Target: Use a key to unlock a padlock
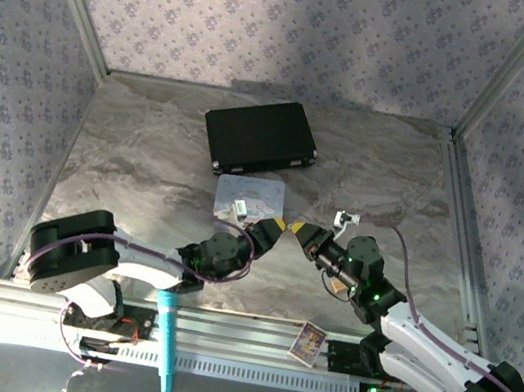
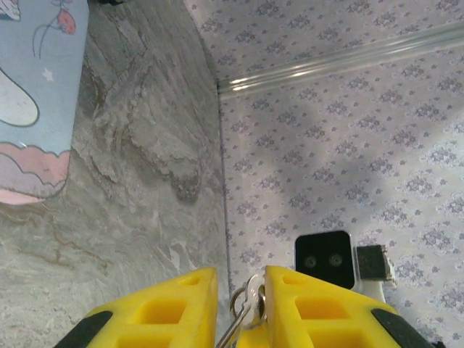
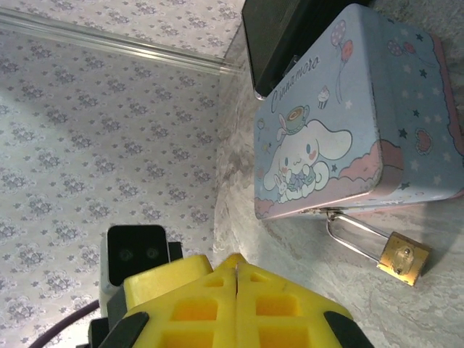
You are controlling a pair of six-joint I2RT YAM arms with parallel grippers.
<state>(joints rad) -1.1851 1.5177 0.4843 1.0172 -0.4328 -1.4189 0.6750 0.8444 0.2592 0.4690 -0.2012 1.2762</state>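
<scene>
The brass padlock (image 3: 404, 257) lies on the marble table, its silvery shackle (image 3: 353, 235) hooked through the front of the pastel cartoon tin (image 3: 348, 123). My left gripper (image 2: 241, 272) is open, with the small silvery key (image 2: 252, 299) and its ring between the yellow fingers. My right gripper (image 3: 238, 262) is shut on the key. From above, the left gripper (image 1: 275, 227) and the right gripper (image 1: 299, 230) face each other tip to tip, just right of the tin (image 1: 252, 194).
A black case (image 1: 260, 135) lies behind the tin. A blue tool (image 1: 165, 341) and a small card (image 1: 307, 343) rest on the front rail. Wallpapered walls close in three sides. Bare marble stretches to the left and right.
</scene>
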